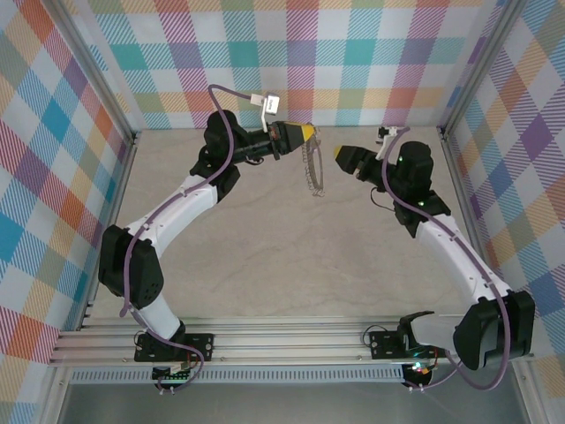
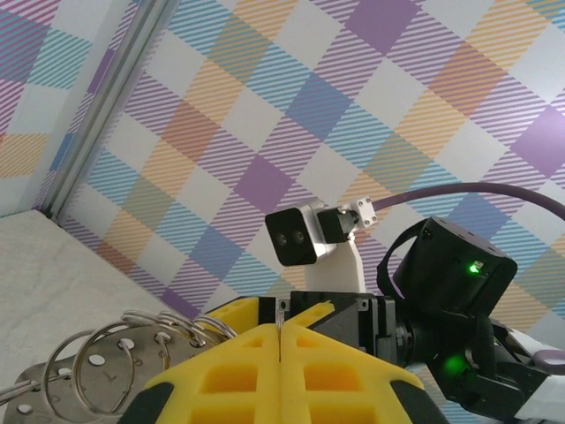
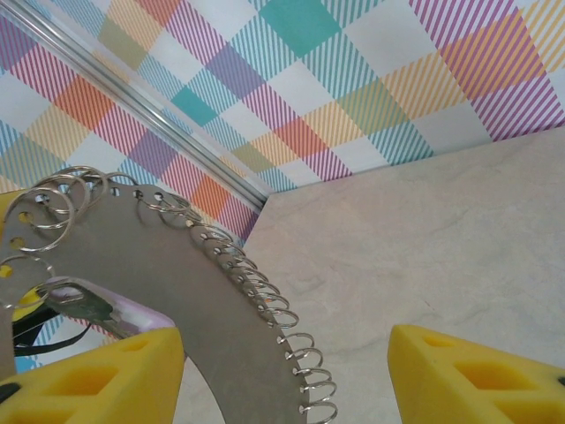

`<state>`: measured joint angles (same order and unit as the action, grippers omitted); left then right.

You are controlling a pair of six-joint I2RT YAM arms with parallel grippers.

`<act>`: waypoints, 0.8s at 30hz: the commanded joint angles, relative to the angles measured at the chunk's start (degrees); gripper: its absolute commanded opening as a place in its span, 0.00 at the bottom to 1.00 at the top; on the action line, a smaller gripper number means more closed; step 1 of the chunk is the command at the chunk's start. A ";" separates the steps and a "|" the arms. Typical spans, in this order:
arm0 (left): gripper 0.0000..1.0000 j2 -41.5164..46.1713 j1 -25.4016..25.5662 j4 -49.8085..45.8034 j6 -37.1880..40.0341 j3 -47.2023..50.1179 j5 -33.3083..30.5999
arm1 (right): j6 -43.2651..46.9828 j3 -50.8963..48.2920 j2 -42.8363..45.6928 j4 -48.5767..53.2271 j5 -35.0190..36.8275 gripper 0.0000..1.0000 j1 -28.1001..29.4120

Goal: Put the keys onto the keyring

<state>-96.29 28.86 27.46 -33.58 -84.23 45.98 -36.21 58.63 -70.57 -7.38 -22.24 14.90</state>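
1. left gripper (image 1: 303, 134): pinched closed on the keyring (image 1: 312, 172), held up in the air above the table (image 1: 265, 256), near the plaid back wall (image 1: 353, 53).
2. right gripper (image 1: 341, 156): spread wide, nothing between its fingers (image 3: 468, 371), just beside the keyring's fringe of split rings (image 3: 265, 300).
3. key: not made out for certain; only a silvery sliver by the left fingers, too unclear to name.
4. probably called for a steady left hold on the hoop, a slow right approach, and a bite on one ring rather than several.
5. stood in the way: crowded neighbouring rings, both wrists close together, and a purple cable (image 2: 477, 190) arcing nearby.
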 commanded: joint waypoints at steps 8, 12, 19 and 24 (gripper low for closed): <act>0.00 -2.62 0.58 2.64 2.27 -5.70 4.57 | 0.12 3.33 -4.15 -1.40 0.62 0.63 -0.66; 0.00 -3.04 0.49 2.20 2.51 -7.20 5.59 | -0.48 3.02 -5.11 -2.54 1.06 0.62 -0.66; 0.00 -3.29 0.41 4.05 1.61 -7.27 5.53 | -1.44 1.81 -4.63 -2.65 1.46 0.62 -0.66; 0.00 -3.47 0.41 6.51 -0.50 -6.66 4.91 | -1.76 1.91 -4.02 -1.93 1.03 0.62 -0.66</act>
<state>-99.94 28.86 28.47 -32.71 -89.41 50.48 -37.30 60.34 -75.81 -7.99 -21.43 14.57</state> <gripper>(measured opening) 0.049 0.625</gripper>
